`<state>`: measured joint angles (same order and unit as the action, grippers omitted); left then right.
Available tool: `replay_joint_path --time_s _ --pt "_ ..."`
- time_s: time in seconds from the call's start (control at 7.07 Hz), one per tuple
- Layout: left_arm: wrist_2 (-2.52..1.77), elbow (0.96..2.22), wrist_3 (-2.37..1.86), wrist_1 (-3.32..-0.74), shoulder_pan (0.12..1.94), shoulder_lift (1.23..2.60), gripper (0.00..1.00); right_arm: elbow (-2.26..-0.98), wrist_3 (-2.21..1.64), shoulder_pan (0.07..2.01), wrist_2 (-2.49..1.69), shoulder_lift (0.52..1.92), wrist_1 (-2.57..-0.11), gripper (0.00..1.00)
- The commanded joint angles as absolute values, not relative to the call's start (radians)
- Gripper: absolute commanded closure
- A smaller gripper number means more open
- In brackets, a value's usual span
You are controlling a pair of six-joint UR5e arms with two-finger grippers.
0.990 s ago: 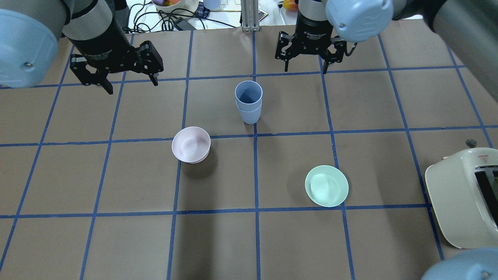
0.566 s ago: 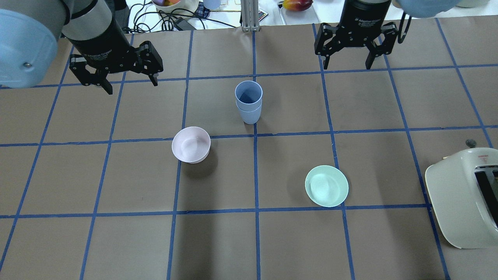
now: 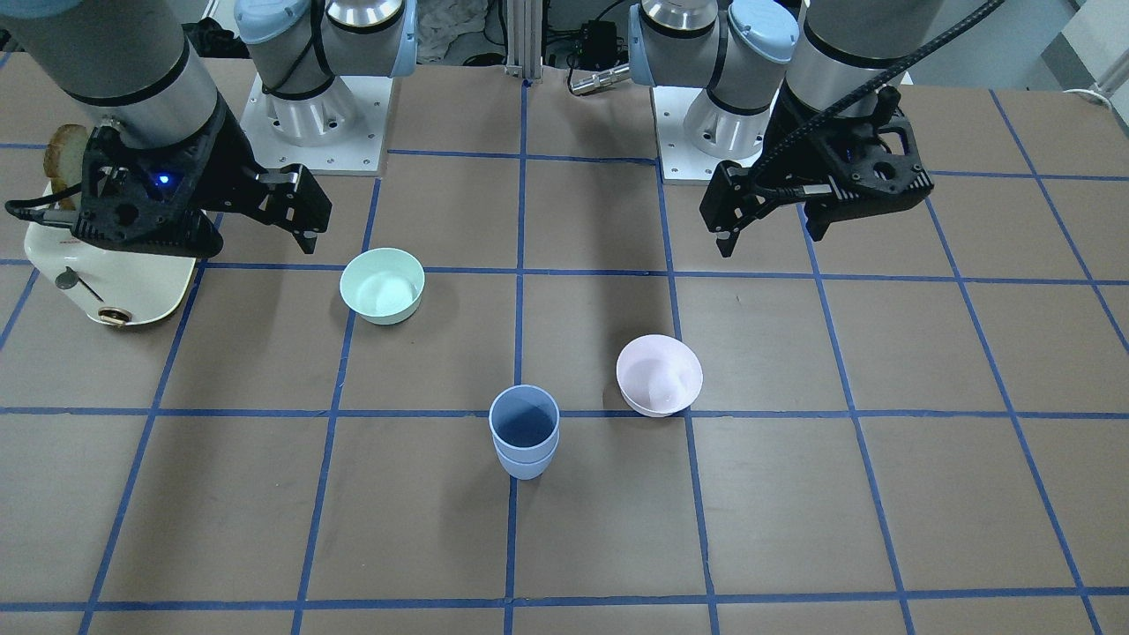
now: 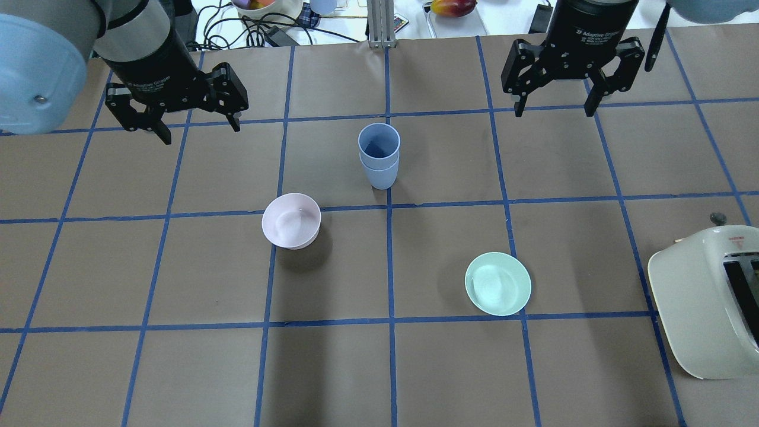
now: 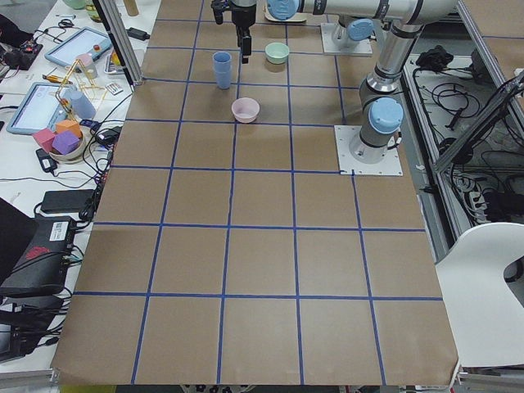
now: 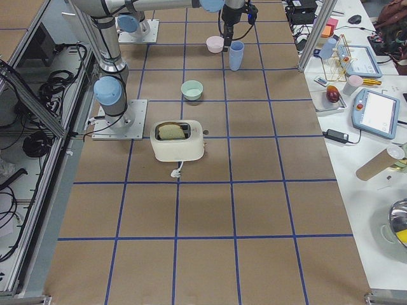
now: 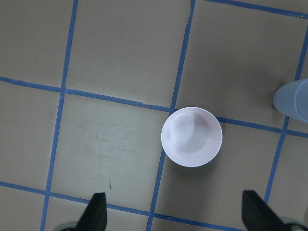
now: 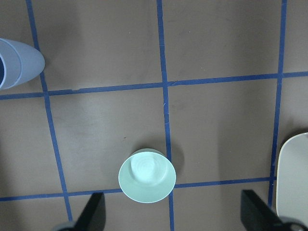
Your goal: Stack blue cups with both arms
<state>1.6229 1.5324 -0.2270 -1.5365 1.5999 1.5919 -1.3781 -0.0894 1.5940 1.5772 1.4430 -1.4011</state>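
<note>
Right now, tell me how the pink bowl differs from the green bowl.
Colour: the pink bowl is pale pink, the green bowl mint. Side: the pink bowl sits on the robot's left half, the green bowl on its right. Distance: the pink bowl stands nearer the stacked blue cups than the green bowl. Both are upright and empty.

The surface [image 4: 148, 367] is covered with brown paper, and blue tape lines [image 4: 391, 267] divide it into squares. In the overhead view an aluminium post [image 4: 379, 24] stands at the top edge, with black cables [image 4: 249, 35] beside it. In the left side view a white chair [image 5: 483, 278] is at lower right and a blue-framed tablet [image 5: 78, 49] lies at upper left.
</note>
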Motion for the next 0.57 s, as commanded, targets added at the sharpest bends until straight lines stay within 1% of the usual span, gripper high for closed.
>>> replay_joint_path --time_s 0.0,0.42 --pt "1.623 1.532 -0.227 -1.537 1.600 1.591 0.00 -1.410 -0.089 1.592 1.575 1.462 -1.413 0.00" --pt "1.623 1.534 -0.227 -1.537 1.600 1.591 0.00 -1.408 -0.100 1.592 1.572 1.462 -1.417 0.00"
